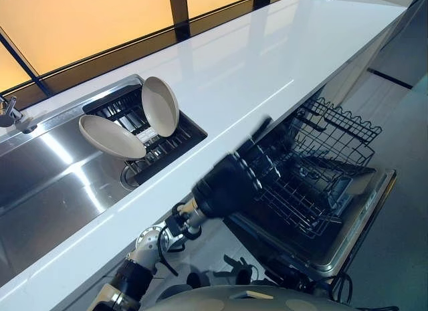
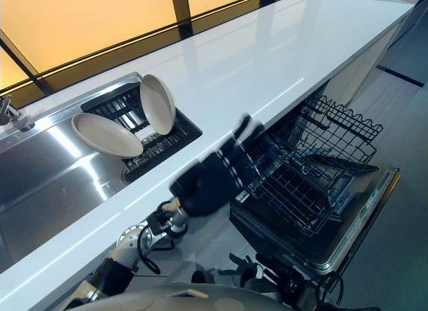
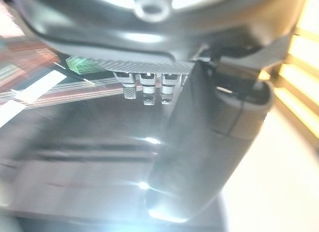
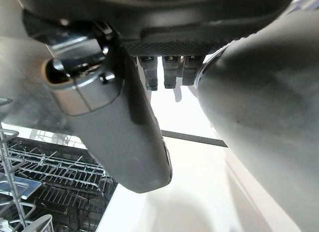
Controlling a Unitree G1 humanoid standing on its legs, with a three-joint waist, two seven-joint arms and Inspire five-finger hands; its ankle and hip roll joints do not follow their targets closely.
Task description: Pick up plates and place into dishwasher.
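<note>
From the head view, two plates (image 1: 110, 136) lean in the sink rack (image 1: 170, 140), propped for easy grabbing, while the left hand (image 1: 231, 180) hovers empty-looking over the dishwasher rack (image 1: 321, 170), fingers apparently stretched. The left wrist view is too smeared to confirm. In the right wrist view the right hand (image 4: 119, 122) hangs idle, fingers relaxed, holding nothing.

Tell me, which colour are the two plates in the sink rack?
Both plates are plain beige; the left eye view shows them best.
</note>
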